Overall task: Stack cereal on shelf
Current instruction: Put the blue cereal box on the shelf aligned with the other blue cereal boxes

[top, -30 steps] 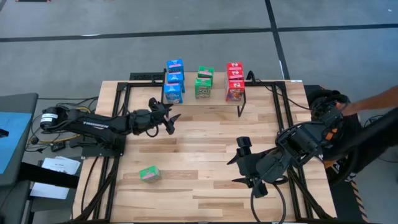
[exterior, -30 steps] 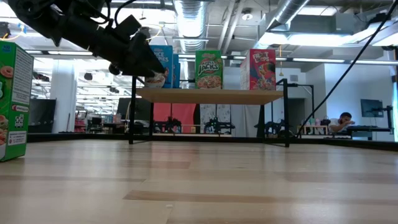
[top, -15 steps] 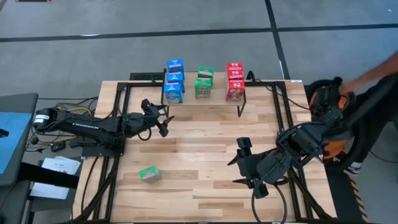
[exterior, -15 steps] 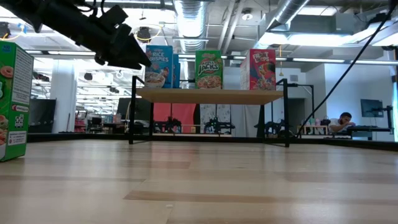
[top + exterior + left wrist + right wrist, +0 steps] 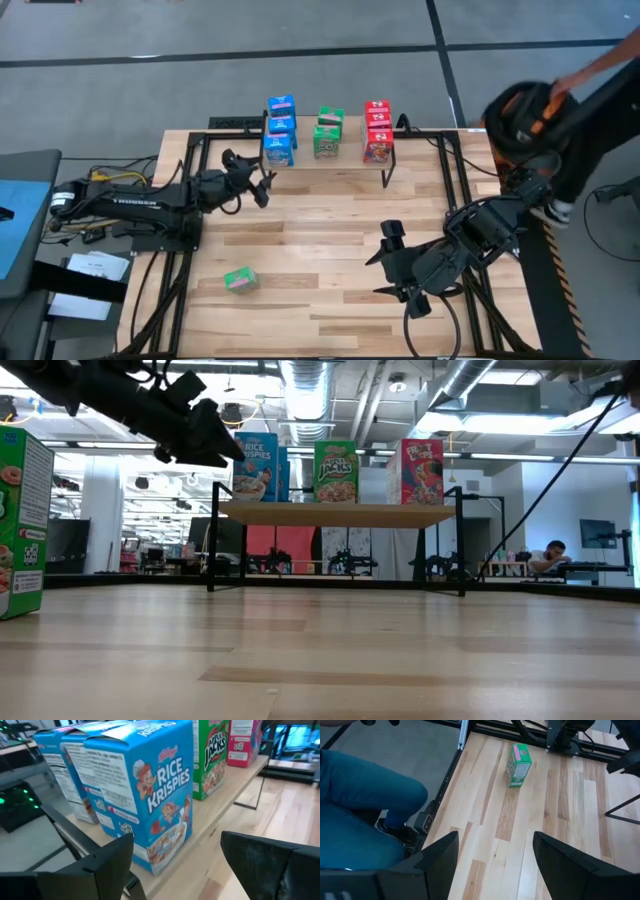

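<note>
The shelf (image 5: 345, 160) stands at the table's far edge. On it are three blue cereal boxes (image 5: 280, 130), two green ones (image 5: 327, 135) and three red ones (image 5: 377, 130), in rows running front to back. One more green box (image 5: 240, 279) stands upright on the tabletop near the near left corner. My left gripper (image 5: 260, 186) is open and hovers just left of and in front of the front blue box (image 5: 150, 795), touching nothing. My right gripper (image 5: 392, 268) is open over the table's near right part, pointing toward the loose green box (image 5: 519, 765).
Black frame rails run along the table's left and right sides (image 5: 190, 200). A person (image 5: 570, 110) moves beside the table's right far corner, and a leg in jeans (image 5: 365, 815) shows off the near edge. Bare planks lie between the shelf and the loose box.
My left gripper has drawn back from the front blue box toward the table's left edge and risen, staying open. The person at the right has shifted about. The boxes and my right arm have kept still.
</note>
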Controlling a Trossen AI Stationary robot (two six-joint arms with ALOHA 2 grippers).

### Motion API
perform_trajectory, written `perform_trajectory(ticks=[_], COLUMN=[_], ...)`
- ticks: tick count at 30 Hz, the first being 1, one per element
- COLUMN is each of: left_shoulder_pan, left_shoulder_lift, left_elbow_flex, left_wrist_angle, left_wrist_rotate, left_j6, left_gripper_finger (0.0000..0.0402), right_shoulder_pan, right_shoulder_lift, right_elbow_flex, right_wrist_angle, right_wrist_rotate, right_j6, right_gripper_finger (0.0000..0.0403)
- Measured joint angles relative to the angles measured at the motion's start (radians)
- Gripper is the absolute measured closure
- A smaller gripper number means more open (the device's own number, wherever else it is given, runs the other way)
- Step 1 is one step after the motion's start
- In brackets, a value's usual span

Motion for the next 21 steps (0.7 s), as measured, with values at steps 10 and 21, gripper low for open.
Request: perform_trajectory(ticks=[10, 21], left_shoulder_pan=[0.072, 0.077], left_shoulder_lift=[0.0, 0.0], left_elbow_flex=[0.0, 0.0], left_wrist_angle=[0.006, 0.055], left_wrist_rotate=[0.114, 0.157], left_j6=[-0.035, -0.025], left_gripper_finger=[0.0111, 0.0111], right_shoulder_pan=[0.0, 0.0], right_shoulder_lift=[0.0, 0.0], right_elbow_flex=[0.0, 0.0], right_wrist_angle=[0.0, 0.0], right_wrist_rotate=[0.0, 0.0], right_j6=[-0.002, -0.007], right_gripper_finger=[0.0122, 0.0122])
